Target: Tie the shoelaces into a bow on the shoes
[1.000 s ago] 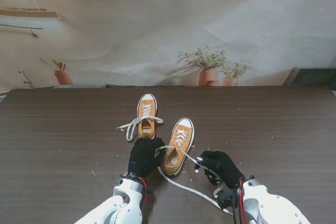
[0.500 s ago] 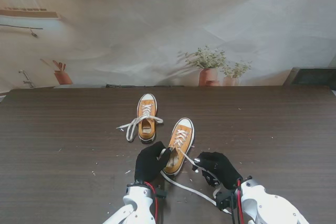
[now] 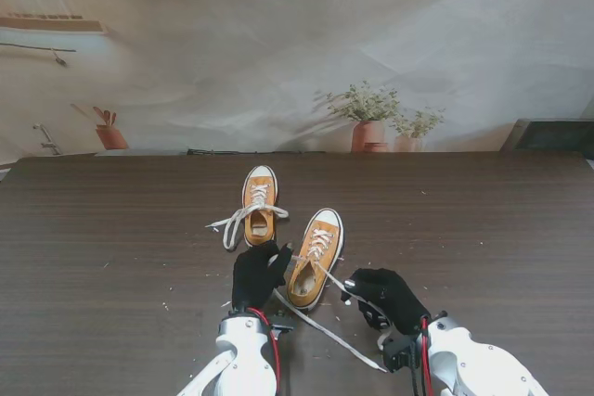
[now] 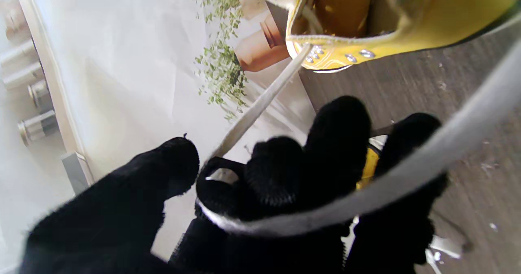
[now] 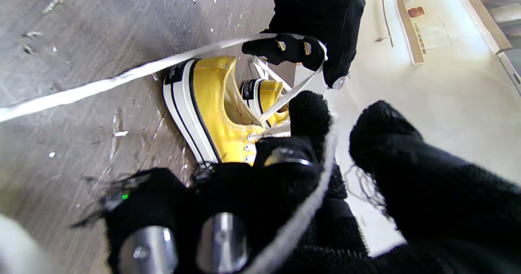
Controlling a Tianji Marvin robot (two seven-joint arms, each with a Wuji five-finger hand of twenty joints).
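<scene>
1. Right black-gloved robot hand [image 3: 385, 296], nearest me, grips one flat white lace end [image 5: 285, 233].
2. Left black-gloved robot hand [image 3: 257, 274] has swung back beside the near yellow canvas sneaker [image 3: 315, 258], clutching the other lace [image 4: 260, 103]; both strands drawn taut, knot not yet formed.
3. Far yellow sneaker [image 3: 259, 208] sits mid-bench [image 3: 111, 229], laces tied in a bow.

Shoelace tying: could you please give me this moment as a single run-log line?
phase: laces held, no bow | left hand: shut on lace | right hand: shut on other lace | nearer shoe: untied | farther shoe: laces tied in a bow
</scene>
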